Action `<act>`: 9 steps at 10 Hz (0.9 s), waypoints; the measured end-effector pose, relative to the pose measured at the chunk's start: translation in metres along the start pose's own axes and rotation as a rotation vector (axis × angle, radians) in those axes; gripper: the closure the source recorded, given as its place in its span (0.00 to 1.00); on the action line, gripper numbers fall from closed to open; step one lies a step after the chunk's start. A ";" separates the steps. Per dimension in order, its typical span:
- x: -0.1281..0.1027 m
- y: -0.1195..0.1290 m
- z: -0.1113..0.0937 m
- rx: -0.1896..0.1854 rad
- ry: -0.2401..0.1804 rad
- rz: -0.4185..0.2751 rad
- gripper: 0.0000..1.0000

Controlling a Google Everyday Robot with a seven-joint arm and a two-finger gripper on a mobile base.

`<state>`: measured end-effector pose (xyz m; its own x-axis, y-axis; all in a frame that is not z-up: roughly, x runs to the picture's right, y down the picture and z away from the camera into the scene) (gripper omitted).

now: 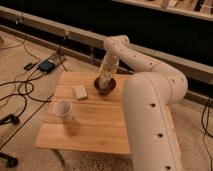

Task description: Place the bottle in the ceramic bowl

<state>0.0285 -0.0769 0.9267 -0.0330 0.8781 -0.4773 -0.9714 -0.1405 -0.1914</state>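
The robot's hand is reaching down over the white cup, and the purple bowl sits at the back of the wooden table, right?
Not quite. In the camera view the gripper reaches down over the ceramic bowl, not the white cup, which stands apart near the front left. The bowl does sit at the back of the wooden table.
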 end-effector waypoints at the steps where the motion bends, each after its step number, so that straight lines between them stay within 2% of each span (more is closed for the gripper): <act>1: 0.005 -0.009 0.001 -0.015 -0.006 0.014 1.00; 2: 0.011 -0.017 0.002 -0.020 -0.004 0.023 1.00; 3: 0.027 -0.033 0.011 -0.019 0.017 0.035 1.00; 4: 0.035 -0.040 0.015 -0.019 0.026 0.045 1.00; 7: 0.047 -0.056 0.020 -0.036 0.030 0.087 0.98; 8: 0.050 -0.058 0.021 -0.040 0.036 0.092 0.90; 9: 0.053 -0.058 0.022 -0.045 0.040 0.093 0.78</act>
<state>0.0784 -0.0118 0.9309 -0.1124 0.8413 -0.5288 -0.9530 -0.2419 -0.1823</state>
